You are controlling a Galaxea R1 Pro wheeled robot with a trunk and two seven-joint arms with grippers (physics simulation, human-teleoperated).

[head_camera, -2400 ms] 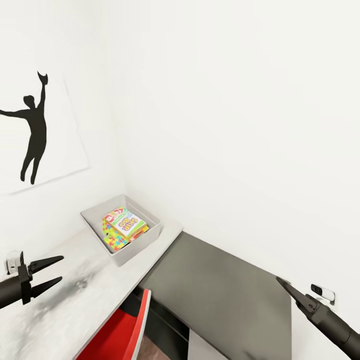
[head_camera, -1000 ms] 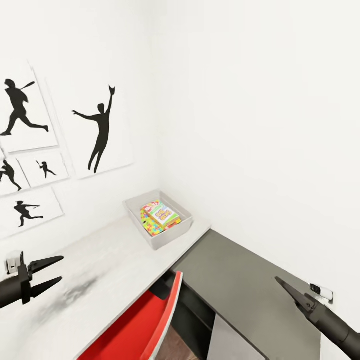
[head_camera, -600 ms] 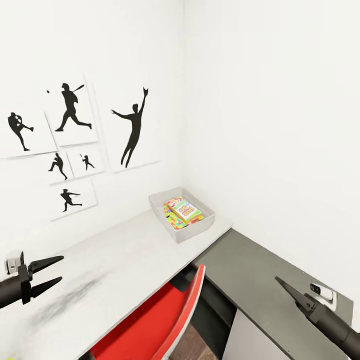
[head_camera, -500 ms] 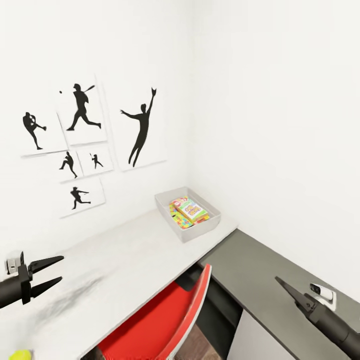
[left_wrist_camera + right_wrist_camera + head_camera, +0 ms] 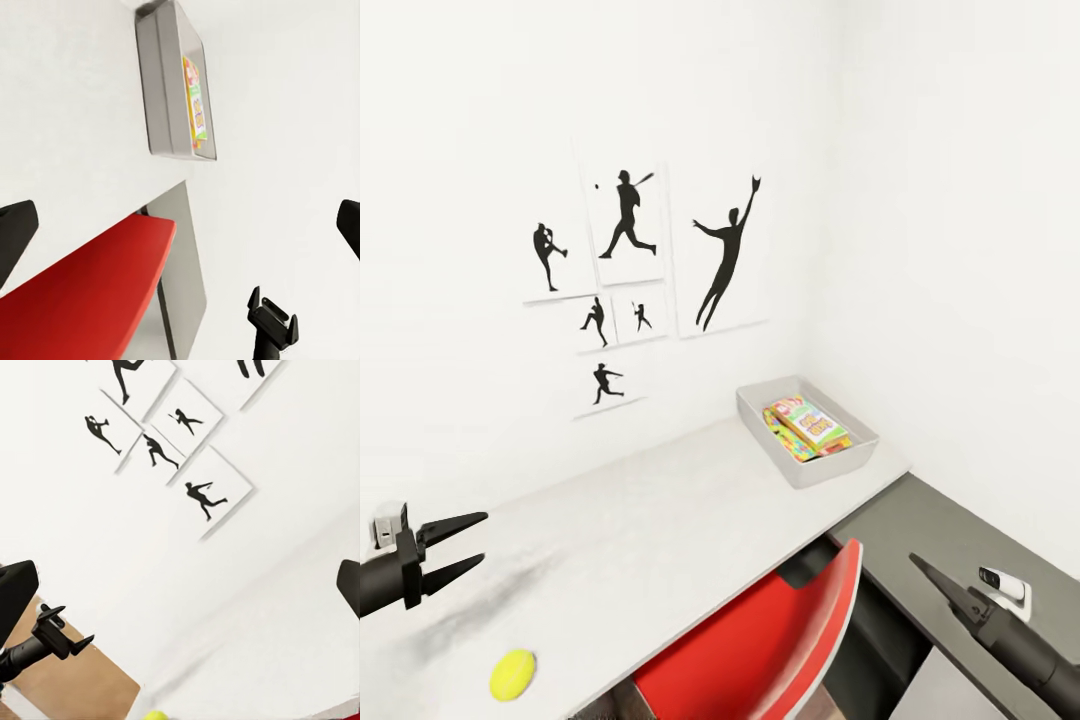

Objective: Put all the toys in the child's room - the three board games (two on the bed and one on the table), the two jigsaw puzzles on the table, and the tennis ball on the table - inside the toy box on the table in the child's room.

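Both black two-fingered grippers hang empty with fingers spread, the left gripper (image 5: pixel 452 548) over the long pale grey table (image 5: pixel 660 520), the right gripper (image 5: pixel 938 585) beside a red chair (image 5: pixel 760 640). The shallow light grey toy box (image 5: pixel 807 470) already holds colourful flat toys (image 5: pixel 805 425). The yellow-green tennis ball (image 5: pixel 512 674) lies on the near table edge, well apart from it. Black player silhouette prints (image 5: pixel 640 265) hang on the white wall.

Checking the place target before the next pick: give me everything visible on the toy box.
The toy box is a shallow, light grey rectangular bin with sloping walls and a thick rim, plastic-looking. It sits flat at the far end of the table, near the room corner, turned askew to the table edge. Inside lie a jigsaw puzzle and a board game with a green-white cover on top. No gripper touches it.
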